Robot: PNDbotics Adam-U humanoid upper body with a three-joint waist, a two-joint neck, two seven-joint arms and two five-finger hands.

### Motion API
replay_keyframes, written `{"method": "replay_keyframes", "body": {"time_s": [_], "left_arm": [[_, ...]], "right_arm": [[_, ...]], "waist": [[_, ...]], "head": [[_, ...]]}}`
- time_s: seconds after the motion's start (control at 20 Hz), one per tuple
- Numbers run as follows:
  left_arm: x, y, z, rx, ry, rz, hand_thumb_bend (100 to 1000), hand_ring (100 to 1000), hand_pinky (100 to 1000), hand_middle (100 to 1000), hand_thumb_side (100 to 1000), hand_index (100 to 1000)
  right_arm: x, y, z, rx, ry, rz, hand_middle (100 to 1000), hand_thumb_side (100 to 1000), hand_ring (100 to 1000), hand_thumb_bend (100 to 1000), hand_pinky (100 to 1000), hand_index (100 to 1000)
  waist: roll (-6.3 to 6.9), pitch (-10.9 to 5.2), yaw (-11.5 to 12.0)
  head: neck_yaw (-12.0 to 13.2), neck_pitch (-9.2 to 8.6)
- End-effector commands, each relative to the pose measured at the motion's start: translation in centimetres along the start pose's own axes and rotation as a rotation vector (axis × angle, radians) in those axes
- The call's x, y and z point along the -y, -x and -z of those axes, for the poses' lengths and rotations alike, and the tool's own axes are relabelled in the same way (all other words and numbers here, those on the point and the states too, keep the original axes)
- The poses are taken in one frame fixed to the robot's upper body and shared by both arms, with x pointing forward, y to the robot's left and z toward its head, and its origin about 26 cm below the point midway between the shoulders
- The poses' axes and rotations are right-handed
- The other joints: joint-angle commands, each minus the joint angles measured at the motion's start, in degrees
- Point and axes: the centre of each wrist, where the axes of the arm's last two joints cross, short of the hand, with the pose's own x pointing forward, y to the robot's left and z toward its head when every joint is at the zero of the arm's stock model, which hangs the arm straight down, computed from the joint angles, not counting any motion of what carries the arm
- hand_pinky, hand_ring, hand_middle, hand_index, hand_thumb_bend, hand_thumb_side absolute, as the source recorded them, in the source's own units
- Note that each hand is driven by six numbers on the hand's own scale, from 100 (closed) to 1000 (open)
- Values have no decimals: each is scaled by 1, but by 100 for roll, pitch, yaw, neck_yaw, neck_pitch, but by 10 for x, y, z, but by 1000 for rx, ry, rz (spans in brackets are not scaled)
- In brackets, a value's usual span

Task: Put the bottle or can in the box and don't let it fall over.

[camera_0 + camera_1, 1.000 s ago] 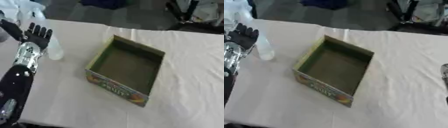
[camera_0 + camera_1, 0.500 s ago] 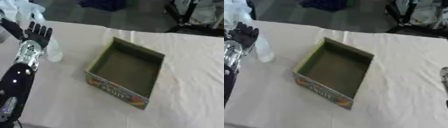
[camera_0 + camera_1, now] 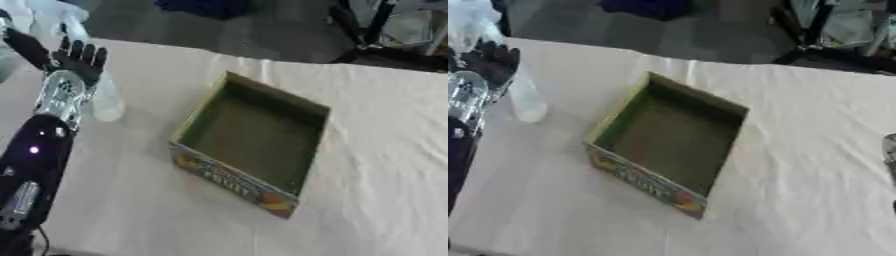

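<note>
One bottle (image 3: 103,97), one box (image 3: 249,142)

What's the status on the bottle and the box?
Left hand open beside the bottle, no grasp. Bottle upright on the table, left of the box; box empty. Right hand barely in view at right edge. Nothing in the way.

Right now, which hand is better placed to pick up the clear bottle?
Left. The left hand is open right beside the clear bottle; only the right hand's edge shows, across the box.

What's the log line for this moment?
left hand: open beside bottle | bottle: upright on table | box: empty | right hand: edge only
</note>
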Motion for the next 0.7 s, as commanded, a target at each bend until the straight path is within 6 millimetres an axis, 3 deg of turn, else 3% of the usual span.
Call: {"method": "replay_keyframes", "body": {"time_s": [0.05,0.7], "left_arm": [[12,-14,2,38,27,-15,607,100,100,100,1000,987],[19,-15,4,41,52,-25,608,100,100,100,1000,977]], "right_arm": [[0,-10,7,39,-9,12,940,434,932,451,992,845],[-3,-11,8,41,-20,20,941,437,933,446,993,845]], "waist": [[5,-70,-13],[-19,-30,-30]], "head": [[25,-89],[80,-74]]}}
